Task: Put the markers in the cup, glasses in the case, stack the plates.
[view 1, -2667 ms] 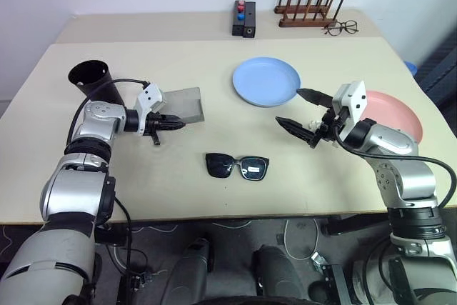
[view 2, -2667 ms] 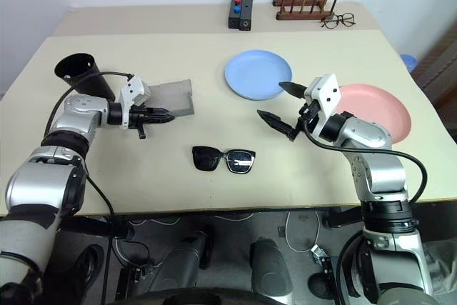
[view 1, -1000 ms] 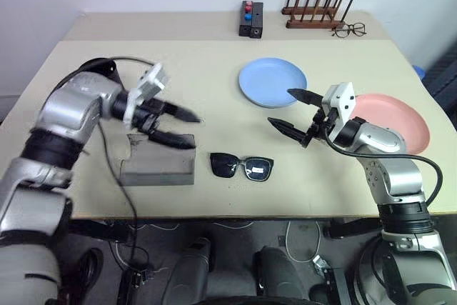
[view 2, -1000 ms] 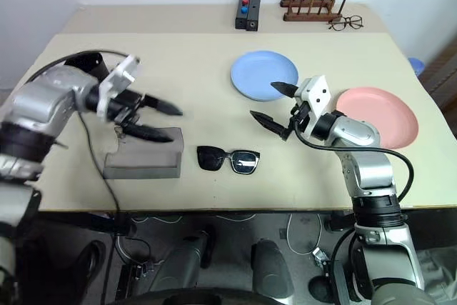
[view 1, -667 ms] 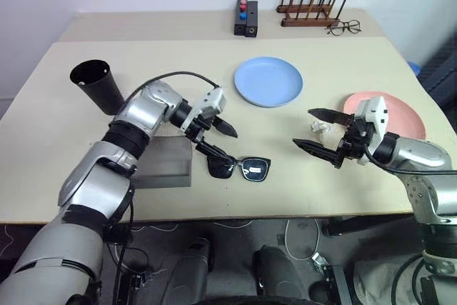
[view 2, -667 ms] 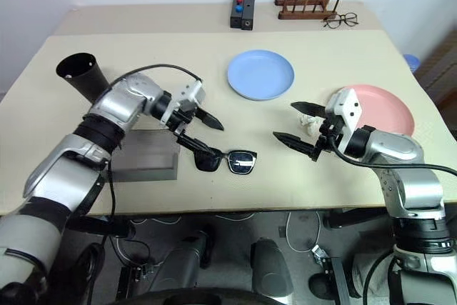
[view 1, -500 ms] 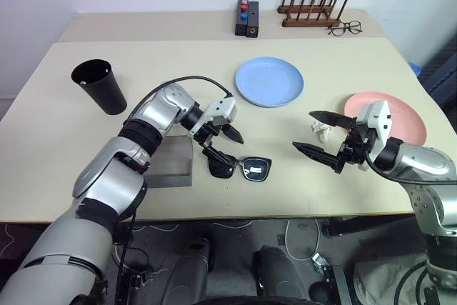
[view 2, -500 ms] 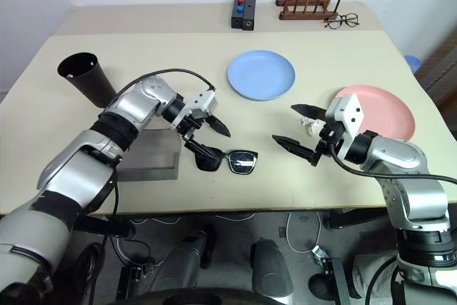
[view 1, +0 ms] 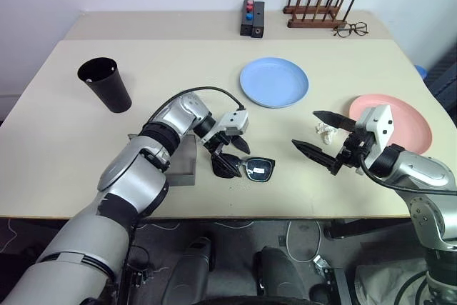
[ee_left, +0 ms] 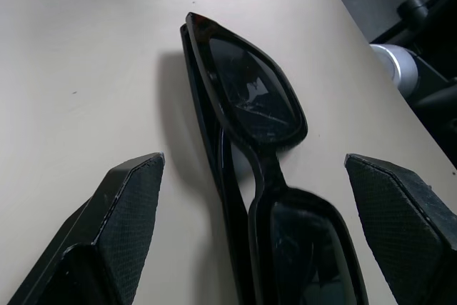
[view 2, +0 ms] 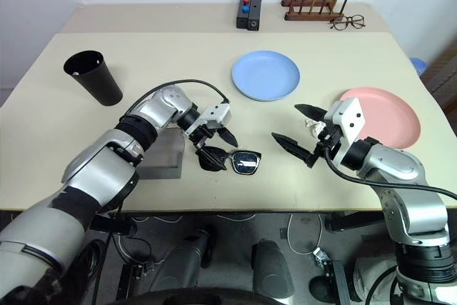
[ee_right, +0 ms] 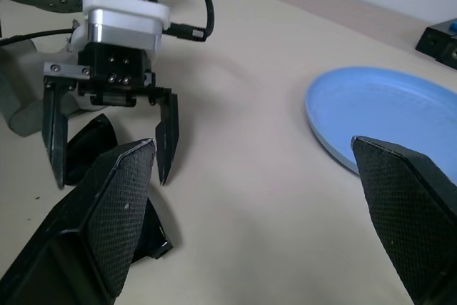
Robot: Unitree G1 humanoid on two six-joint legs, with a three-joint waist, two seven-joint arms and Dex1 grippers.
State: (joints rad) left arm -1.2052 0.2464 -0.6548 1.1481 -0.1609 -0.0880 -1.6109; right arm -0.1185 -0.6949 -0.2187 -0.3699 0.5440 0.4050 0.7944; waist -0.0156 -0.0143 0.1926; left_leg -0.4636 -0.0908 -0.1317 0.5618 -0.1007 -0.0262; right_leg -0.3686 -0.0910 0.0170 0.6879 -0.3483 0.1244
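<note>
From my remote station, head views. At lower centre of the frame the glasses (view 1: 241, 167) lay folded, lenses up, on the beige table (view 1: 178, 76). My left gripper (view 1: 228, 152) hung directly over their left lens with its jaws spread wide, one finger on either side of the frame and grasping nothing; the left wrist view showed the glasses between the two fingertips (ee_left: 125, 198), apart from both. The grey case (view 1: 183, 163) sat just left of the glasses, partly hidden by my left forearm. The black cup (view 1: 105, 84) stood upright at upper left. The blue plate (view 1: 274, 82) lay at upper centre and the pink plate (view 1: 407, 116) at the right edge, well apart. My right gripper (view 1: 321, 138) hovered at centre right, jaws released and empty, beside a small crumpled white scrap (view 1: 326, 131).
</note>
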